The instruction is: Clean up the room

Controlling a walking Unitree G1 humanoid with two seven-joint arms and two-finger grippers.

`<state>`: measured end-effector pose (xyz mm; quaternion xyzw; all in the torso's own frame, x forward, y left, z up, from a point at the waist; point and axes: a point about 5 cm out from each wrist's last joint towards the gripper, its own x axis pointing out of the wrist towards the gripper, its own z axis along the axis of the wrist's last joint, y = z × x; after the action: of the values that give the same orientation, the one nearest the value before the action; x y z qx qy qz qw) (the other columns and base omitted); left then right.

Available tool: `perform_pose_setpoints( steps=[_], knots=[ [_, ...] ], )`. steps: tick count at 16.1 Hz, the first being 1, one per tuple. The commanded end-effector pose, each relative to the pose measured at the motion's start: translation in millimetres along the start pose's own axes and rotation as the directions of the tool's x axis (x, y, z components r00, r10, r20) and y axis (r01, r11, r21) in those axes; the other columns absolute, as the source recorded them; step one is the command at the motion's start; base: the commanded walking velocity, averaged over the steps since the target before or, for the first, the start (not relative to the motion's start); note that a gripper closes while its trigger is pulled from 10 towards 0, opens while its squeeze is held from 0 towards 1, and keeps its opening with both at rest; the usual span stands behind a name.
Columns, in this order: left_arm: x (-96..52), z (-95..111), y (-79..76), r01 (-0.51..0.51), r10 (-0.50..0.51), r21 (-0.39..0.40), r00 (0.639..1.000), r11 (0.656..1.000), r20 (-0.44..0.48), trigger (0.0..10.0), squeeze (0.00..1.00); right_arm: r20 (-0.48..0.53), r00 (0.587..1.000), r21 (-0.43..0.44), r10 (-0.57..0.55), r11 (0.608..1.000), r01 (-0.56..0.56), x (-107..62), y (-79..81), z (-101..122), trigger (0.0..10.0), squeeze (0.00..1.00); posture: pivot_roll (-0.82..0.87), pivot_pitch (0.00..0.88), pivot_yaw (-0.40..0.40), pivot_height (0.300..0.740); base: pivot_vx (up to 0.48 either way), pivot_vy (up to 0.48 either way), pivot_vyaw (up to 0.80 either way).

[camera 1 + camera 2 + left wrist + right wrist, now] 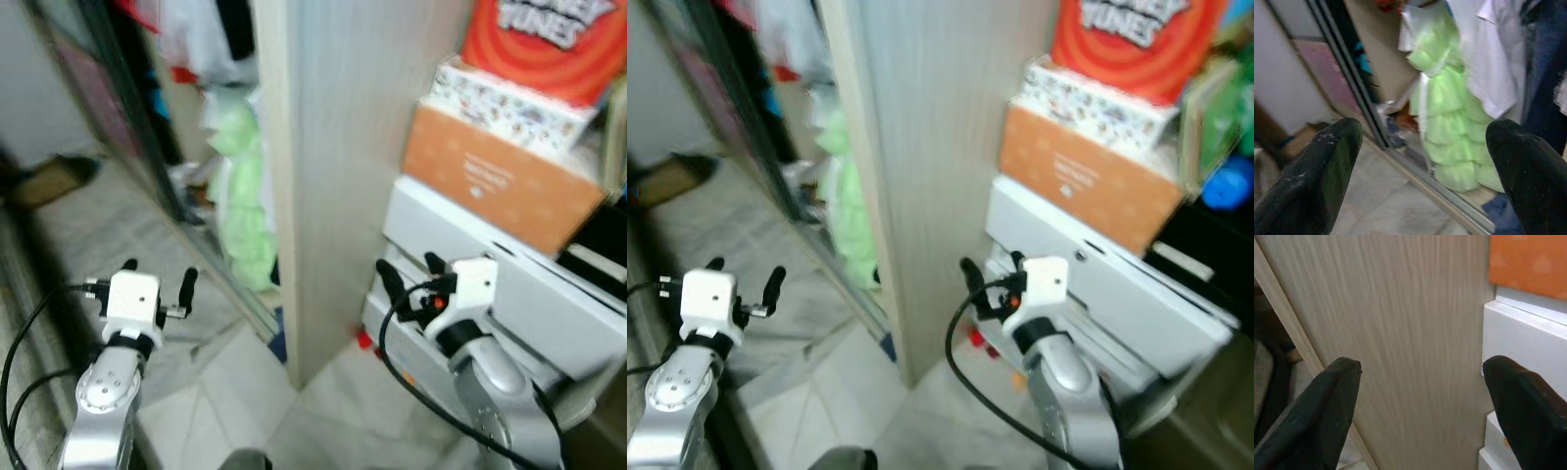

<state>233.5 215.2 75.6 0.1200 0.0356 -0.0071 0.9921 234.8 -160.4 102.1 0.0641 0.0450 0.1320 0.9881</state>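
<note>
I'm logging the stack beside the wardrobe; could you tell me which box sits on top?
The red-orange cartoon-print box, standing on the patterned white box, which rests on the plain orange box.

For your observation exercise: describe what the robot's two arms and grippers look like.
Both arms are silver metal with black cables looping alongside. Each ends in a white boxy wrist block carrying two long black fingers: left gripper, right gripper. Small red-orange parts show by the right wrist.

I can't read the blurred orange box (500, 181), and the red package (549, 44) above is cropped.
</note>
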Motion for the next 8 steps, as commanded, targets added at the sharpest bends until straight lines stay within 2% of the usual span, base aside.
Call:
perform_pose_setpoints(
  steps=[1, 4, 7, 8],
  knots=[
    [-0.7, 2, 2.7, -0.010, 0.010, 0.011, 1.000, 1.000, 0.007, 10.0, 0.00, 0.006, 1.000, -0.008, -0.024, 1.000, 0.024, -0.9, -4.8, 1, 10.0, 0.00, -0.06, 0.027, -0.001, 0.740, 0.000, 0.000, 0.80],
    [-15.0, -3, 8.9, -0.036, 0.036, 0.022, 0.999, 0.999, -0.012, 10.0, 0.00, -0.002, 0.996, -0.002, -0.087, 0.996, 0.087, -17.3, -10.9, 0, 10.0, 0.00, -0.05, 0.027, -0.005, 0.740, 0.000, 0.000, 0.80],
    [-30.4, -10, 9.7, -0.044, 0.045, 0.025, 0.998, 0.999, -0.043, 10.0, 0.00, -0.063, 0.990, -0.008, -0.122, 0.992, 0.122, -44.9, -13.7, -12, 10.0, 0.00, -0.06, 0.029, -0.002, 0.740, 0.000, 0.000, 0.80],
    [-32.9, -12, 8.7, -0.028, 0.030, 0.028, 0.998, 0.999, -0.047, 10.0, 0.00, -0.068, 0.990, -0.008, -0.127, 0.992, 0.127, -46.4, -14.8, -14, 10.0, 0.00, -0.06, 0.030, 0.003, 0.740, 0.000, 0.000, 0.80]
  ],
)
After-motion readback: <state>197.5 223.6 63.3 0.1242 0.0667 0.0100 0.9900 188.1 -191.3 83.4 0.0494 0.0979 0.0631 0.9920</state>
